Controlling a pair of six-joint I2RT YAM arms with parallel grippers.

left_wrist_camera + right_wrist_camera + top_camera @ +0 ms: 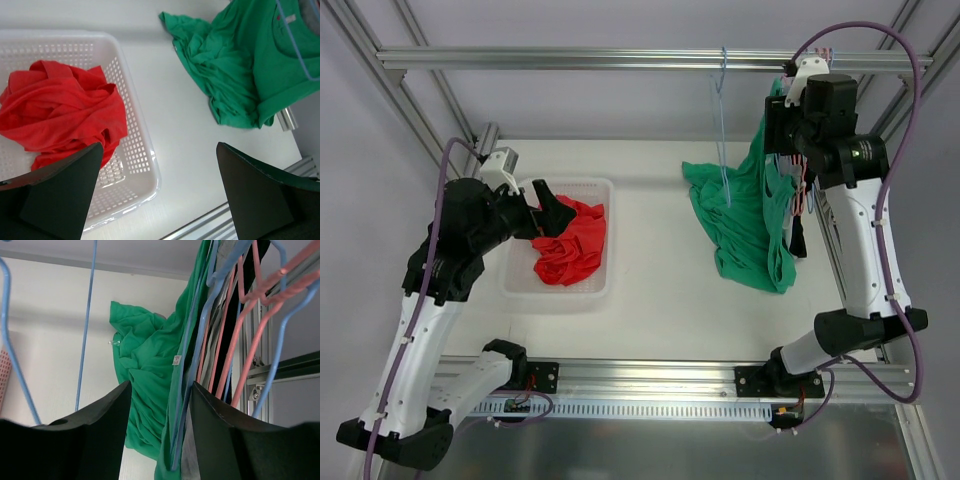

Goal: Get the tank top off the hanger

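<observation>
White worktop [650,270] is filling the floor of an aluminium frame, and a rail [570,58] is running across the back.

At the right end of that rail a bunch of pink and blue hangers [240,340] is hanging with dark and grey clothes. The green tank top [750,225] is hanging among them. Its upper part is rising into the bunch, while its lower part is spilling down and lying crumpled on the worktop. Which wire is carrying it cannot be told. A lone blue hanger [722,120] is dangling from the rail just to the left, its lower end crossing in front of the green cloth.

The right hand [160,387] is reaching up at the bunch. Its fingers are standing partway apart, with a fold of green cloth and a blue wire passing between them. Whether they are pinching either one cannot be told.

On the left, a white basket [595,185] is sitting on the worktop, well apart from the tank top, and a red garment [570,245] is lying heaped inside it. The left hand [159,150] is hovering over the basket with its fingers spread wide, holding nothing.
</observation>
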